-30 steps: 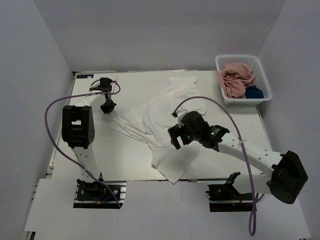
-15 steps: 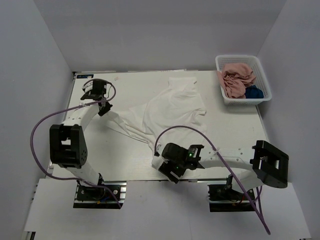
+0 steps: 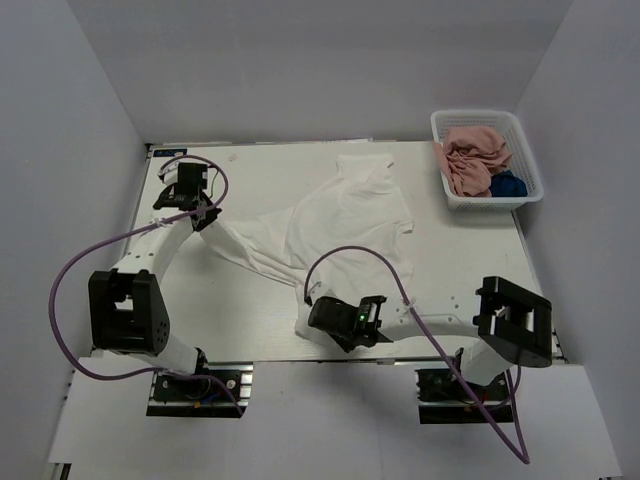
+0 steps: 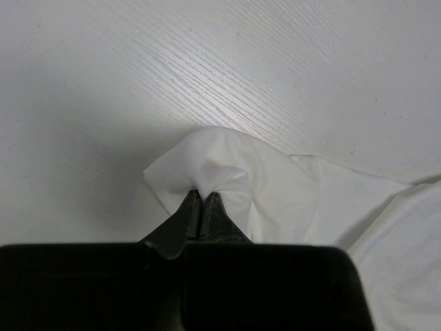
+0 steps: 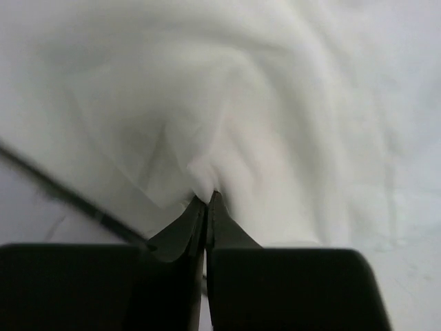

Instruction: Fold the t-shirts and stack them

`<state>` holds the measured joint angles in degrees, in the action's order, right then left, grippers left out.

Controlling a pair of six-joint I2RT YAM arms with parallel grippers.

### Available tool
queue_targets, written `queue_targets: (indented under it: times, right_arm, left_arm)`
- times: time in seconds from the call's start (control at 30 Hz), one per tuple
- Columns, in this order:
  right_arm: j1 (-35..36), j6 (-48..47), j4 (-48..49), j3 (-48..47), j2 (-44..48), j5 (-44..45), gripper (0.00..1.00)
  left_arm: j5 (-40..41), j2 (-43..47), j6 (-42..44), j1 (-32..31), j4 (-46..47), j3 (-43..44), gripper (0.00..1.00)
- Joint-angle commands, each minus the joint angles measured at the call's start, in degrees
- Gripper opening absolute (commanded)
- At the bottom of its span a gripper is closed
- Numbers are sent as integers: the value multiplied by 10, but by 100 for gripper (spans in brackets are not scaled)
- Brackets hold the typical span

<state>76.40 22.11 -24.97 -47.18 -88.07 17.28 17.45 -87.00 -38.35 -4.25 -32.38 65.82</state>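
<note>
Stretch under way: right claw point(image 3: 312, 318), just pinched shut on white t-shirt point(image 3: 345, 215) hem, had moved, still open, from frame centre to lower centre. Left claw point(image 3: 207, 217), clamped on opposite corner, has shifted further upper left. Shirt now drawn diagonally across worktop point(image 3: 250, 310), wrinkled. Judgement: flattening step, folding not begun. Basket point(image 3: 478, 114), upper right: pink t-shirt point(image 3: 470, 155) bunched, navy t-shirt point(image 3: 508, 185) beside it.

Even, soft overhead light; faint shadows; right wrist pic blurry.
</note>
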Motion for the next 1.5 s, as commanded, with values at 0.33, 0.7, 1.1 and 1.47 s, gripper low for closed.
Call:
queue_targets:
  times: [0.33,0.7,1.1,1.47]
  right_arm:
    - [-78,-25,55,-164,209,542,0]
    - [-85,-419,221,-406,364,414,0]
    - [-92,-434,-39,-751,351,6,0]
    - [-91,-756,520,-383,338,381,0]
  left_arm:
    - [0,90,24,-8,-12,103,0]
    - [14,272,72,-8,-54,274,0]
    - [-44,380,98,3,-155,504,0]
    - [-82,342,70,3,-111,430,0]
